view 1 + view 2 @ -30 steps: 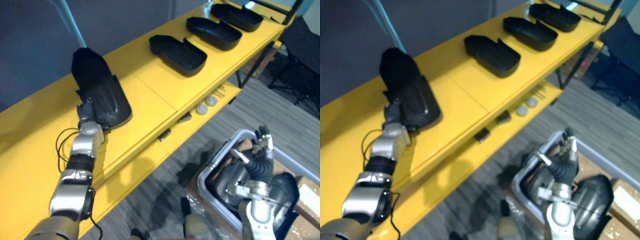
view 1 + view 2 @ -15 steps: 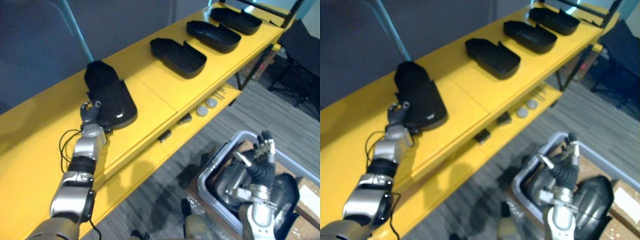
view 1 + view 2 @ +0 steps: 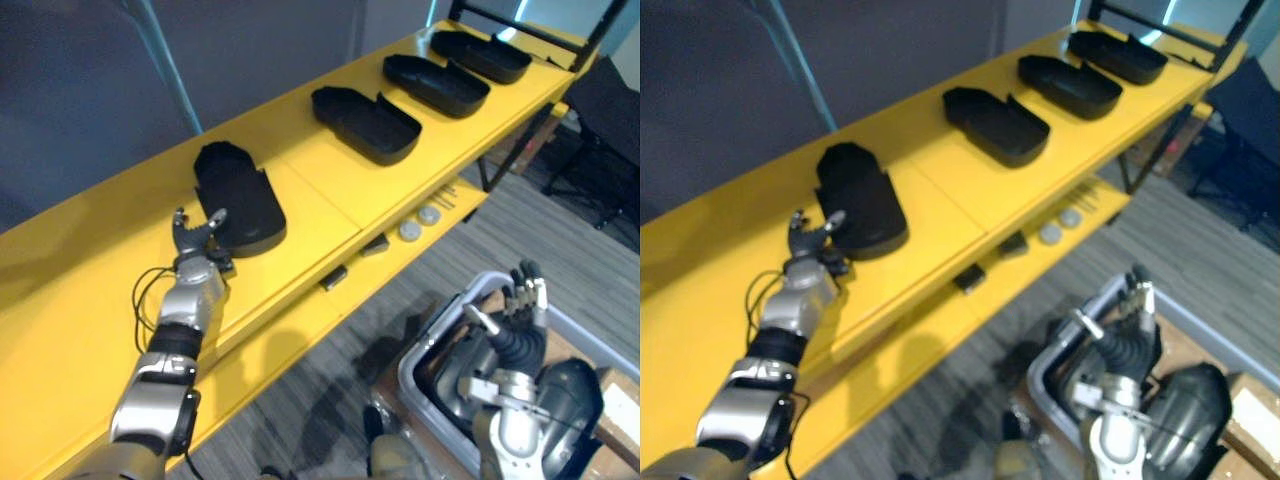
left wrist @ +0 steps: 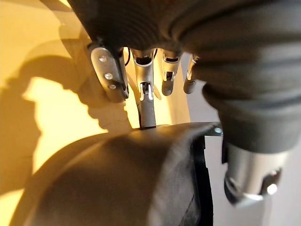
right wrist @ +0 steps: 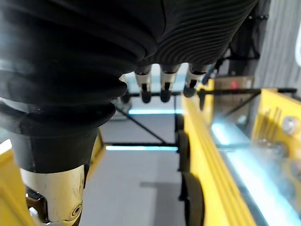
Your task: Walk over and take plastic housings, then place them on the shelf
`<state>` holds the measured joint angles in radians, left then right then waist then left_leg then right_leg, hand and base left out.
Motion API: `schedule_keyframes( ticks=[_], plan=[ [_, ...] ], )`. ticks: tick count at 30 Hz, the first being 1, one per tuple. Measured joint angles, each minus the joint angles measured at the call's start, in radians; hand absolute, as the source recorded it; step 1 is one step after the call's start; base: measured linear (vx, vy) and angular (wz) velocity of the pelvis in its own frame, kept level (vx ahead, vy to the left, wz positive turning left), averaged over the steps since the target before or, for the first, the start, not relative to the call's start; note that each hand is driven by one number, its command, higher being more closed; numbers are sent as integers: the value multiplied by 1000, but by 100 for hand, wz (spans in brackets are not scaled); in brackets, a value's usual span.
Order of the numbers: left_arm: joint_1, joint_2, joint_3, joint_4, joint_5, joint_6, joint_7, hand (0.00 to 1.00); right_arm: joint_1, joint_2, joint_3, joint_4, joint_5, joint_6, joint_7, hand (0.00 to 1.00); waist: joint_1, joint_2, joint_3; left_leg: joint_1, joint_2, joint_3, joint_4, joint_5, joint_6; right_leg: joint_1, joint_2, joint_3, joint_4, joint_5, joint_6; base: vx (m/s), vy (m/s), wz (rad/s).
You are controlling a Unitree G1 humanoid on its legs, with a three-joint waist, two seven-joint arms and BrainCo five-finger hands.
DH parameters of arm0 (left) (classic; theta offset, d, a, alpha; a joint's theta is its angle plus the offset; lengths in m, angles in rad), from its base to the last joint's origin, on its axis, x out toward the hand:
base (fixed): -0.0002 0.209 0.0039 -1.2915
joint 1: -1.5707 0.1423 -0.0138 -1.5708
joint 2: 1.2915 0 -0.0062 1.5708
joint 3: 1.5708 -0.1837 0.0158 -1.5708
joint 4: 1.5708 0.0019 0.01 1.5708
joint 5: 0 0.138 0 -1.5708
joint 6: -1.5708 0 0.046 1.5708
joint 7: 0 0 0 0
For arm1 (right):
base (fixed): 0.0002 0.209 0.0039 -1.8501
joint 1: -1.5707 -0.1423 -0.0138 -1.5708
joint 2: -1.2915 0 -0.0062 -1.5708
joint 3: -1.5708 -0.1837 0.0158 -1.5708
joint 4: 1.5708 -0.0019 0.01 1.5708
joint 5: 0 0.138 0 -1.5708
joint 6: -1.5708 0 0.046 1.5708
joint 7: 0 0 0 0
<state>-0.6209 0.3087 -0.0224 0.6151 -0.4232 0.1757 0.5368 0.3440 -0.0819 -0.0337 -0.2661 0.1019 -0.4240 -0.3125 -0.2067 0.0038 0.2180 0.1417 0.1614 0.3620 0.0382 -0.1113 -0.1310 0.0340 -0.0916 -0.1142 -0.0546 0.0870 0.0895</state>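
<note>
fingers (image 4: 147,101) of left hand (image 3: 197,252) spread, one behind housing (image 3: 238,198).

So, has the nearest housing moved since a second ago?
Yes: the housing, tilted up before, has tipped down flat onto the yellow shelf; left hand open.

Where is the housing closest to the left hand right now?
In the left half of the eye views, the housing lies on the yellow shelf top, just past the open left hand. The next housing sits further along to its right.
</note>
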Motion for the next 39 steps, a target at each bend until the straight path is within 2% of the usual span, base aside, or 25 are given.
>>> schedule_keyframes(
  ticks=[6,9,11,12,14,15,16,19,20,21,23,25,26,27,29,30,31,32,34,36,37,38,39],
  plan=[
    [51,-2,13,-60,9,-17,-39,0,-58,-33,-8,-2,-40,-41,-40,0,5,-3,-25,5,-3,-19,-17,12,0,12,-2,-22,-7,3,3,11,-3,8],
    [75,6,62,-107,6,-22,-85,0,-96,-55,-58,-9,-62,-41,-62,0,25,2,-26,25,-3,-19,-32,19,-2,28,1,-24,-9,2,2,4,-3,3],
    [75,41,98,-167,-7,-29,-117,0,-129,-83,-105,-23,-56,-41,-72,0,34,3,-25,25,-3,-22,-32,22,-3,30,0,-27,-9,2,2,-10,-2,3],
    [75,82,124,-225,-9,-49,-138,0,-157,-103,-135,-37,-32,-57,-79,0,37,6,-24,28,-3,-24,-32,23,-2,35,-1,-30,-9,2,2,-18,-3,5],
    [75,131,172,-333,-12,-107,-166,0,-205,-139,-174,-44,4,-96,-82,0,45,22,-32,29,-5,-28,-32,24,0,38,-3,-41,-9,2,2,-10,-2,7],
    [75,140,182,-365,-13,-122,-169,0,-219,-149,-183,-45,12,-104,-81,0,49,28,-35,28,-7,-32,-33,26,2,39,-6,-45,-9,2,2,4,8,16],
    [75,151,197,-420,-21,-150,-185,0,-247,-174,-190,-44,44,-114,-75,0,55,45,-46,20,-11,-44,-33,28,5,39,-11,-54,-10,2,2,4,16,28],
    [97,153,235,-548,-56,-176,-200,0,-346,-208,-181,-22,103,-120,-33,0,73,82,-63,13,-21,-69,-38,40,15,47,-23,-82,-11,2,2,-8,8,28],
    [145,151,251,-622,-64,-185,-204,0,-389,-212,-168,-1,131,-117,6,0,80,94,-70,14,-24,-83,-38,45,18,64,-27,-101,-21,3,4,-14,-18,35],
    [219,139,268,-709,-74,-199,-203,0,-417,-217,-157,15,166,-98,62,0,89,106,-78,12,-25,-102,-39,47,19,75,-28,-121,-23,3,4,-13,-22,39],
    [329,91,317,-820,-74,-217,-203,0,-446,-219,-141,41,191,-58,123,0,111,117,-85,5,-26,-116,-41,54,20,77,-30,-138,-23,2,4,-37,-19,36],
    [493,-3,367,-910,-50,-253,-177,0,-472,-219,-105,99,202,10,195,0,149,117,-86,-7,-29,-164,-49,72,19,93,-33,-190,-24,-1,5,-67,-32,56],
    [536,-23,374,-914,-25,-268,-163,0,-481,-219,-90,117,201,25,209,0,161,114,-84,-7,-29,-173,-49,76,20,99,-34,-200,-24,-2,6,-87,-34,60],
    [610,-63,393,-918,11,-281,-134,0,-497,-216,-60,141,201,52,233,0,184,107,-80,-14,-30,-196,-49,81,19,110,-35,-227,-31,-6,6,-90,-30,50],
    [708,-123,444,-918,46,-291,-58,0,-545,-197,-2,159,201,68,276,0,223,93,-81,-43,-30,-226,-49,89,24,106,-36,-265,-34,-12,3,-96,-33,52],
    [732,-135,460,-917,55,-294,-31,0,-562,-187,13,162,201,77,289,0,232,89,-81,-51,-31,-238,-50,93,24,107,-37,-274,-34,-12,3,-69,-31,54],
    [770,-155,484,-914,84,-294,25,0,-591,-168,41,168,202,84,311,0,251,81,-85,-60,-33,-255,-53,100,24,109,-39,-298,-33,-12,4,-42,-23,46],
    [808,-172,508,-899,119,-287,86,0,-625,-147,73,177,209,93,324,0,273,74,-89,-63,-36,-265,-66,109,25,110,-41,-311,-33,-10,6,-20,-19,41],
    [857,-200,549,-819,172,-273,160,0,-687,-114,123,208,212,112,335,0,286,68,-95,-74,-43,-287,-70,122,20,113,-48,-335,-24,-7,9,13,-4,35],
    [906,-239,579,-677,198,-275,208,0,-730,-84,168,255,222,131,335,0,309,57,-104,-71,-53,-309,-97,140,21,122,-55,-356,-24,-6,11,34,14,40],
    [940,-257,604,-527,193,-309,209,0,-763,-54,209,296,234,153,335,0,324,48,-110,-70,-57,-315,-110,147,21,122,-58,-366,-24,-7,12,40,17,26],
    [940,-260,607,-495,186,-319,206,0,-769,-48,217,304,237,157,335,0,327,46,-111,-70,-58,-317,-113,149,21,122,-59,-368,-24,-7,12,42,16,21],
    [954,-273,615,-373,147,-362,171,0,-786,-28,243,339,239,172,338,0,332,34,-118,-74,-62,-326,-117,151,22,122,-62,-379,-24,-10,14,29,13,16]
  ],
)
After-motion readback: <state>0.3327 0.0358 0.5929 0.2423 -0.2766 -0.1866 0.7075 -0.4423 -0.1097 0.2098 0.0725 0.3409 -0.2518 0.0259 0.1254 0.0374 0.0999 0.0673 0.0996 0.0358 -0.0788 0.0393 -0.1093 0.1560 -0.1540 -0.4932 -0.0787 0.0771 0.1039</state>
